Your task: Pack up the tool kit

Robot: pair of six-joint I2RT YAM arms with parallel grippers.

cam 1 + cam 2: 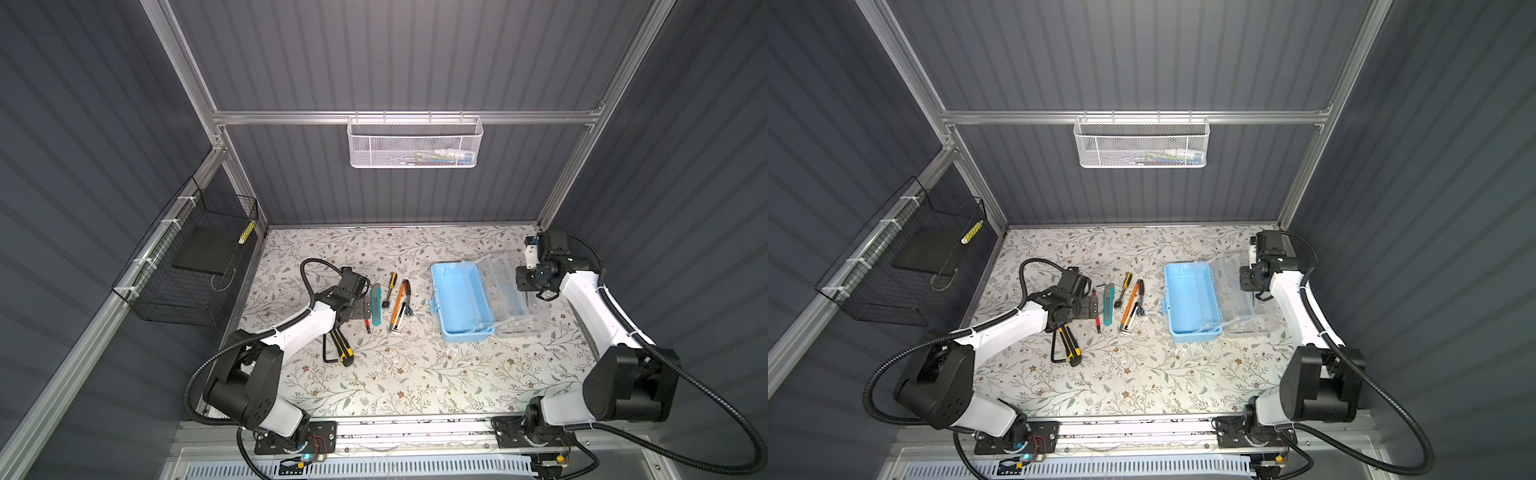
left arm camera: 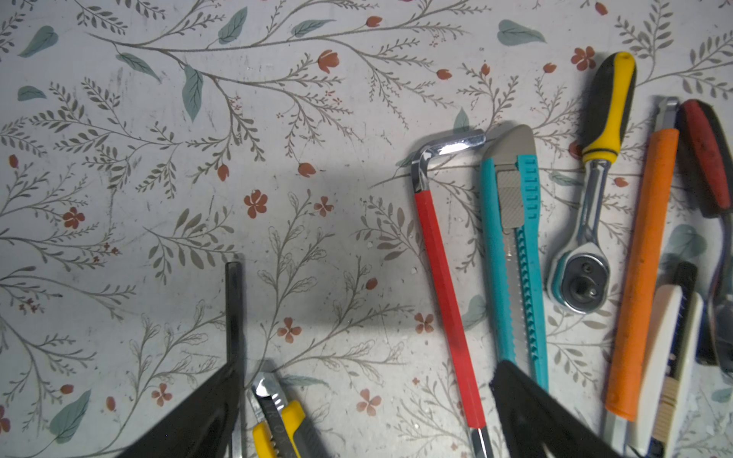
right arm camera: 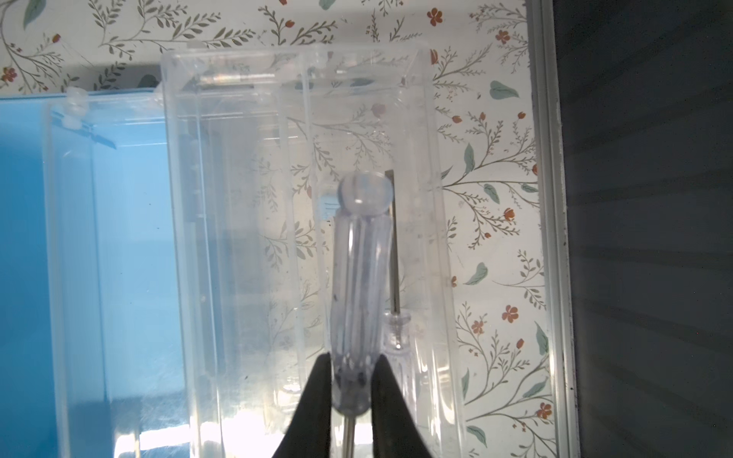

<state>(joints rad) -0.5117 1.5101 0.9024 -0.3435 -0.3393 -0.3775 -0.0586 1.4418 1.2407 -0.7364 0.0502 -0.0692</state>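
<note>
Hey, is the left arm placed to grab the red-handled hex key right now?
Probably yes: the left claw hangs open over the red-handled hex key, which lies uncovered between its fingers. The teal utility knife close alongside could crowd one finger.

left arm (image 1: 303,326), right arm (image 1: 582,297): white shells, black joints | hoses (image 1: 316,260): black, ribbed | base plates (image 1: 291,436) at 5 and 7 o'clock: black

From where I sit, this is a lab robot cell: aluminium frame (image 1: 407,117), ribbed grey wall panels (image 1: 374,62), left arm (image 1: 303,328) and right arm (image 1: 586,299) mounted along a front rail (image 1: 415,430), white mesh basket (image 1: 415,145) hung on the frame, floral-film tabletop (image 1: 415,374).
</note>
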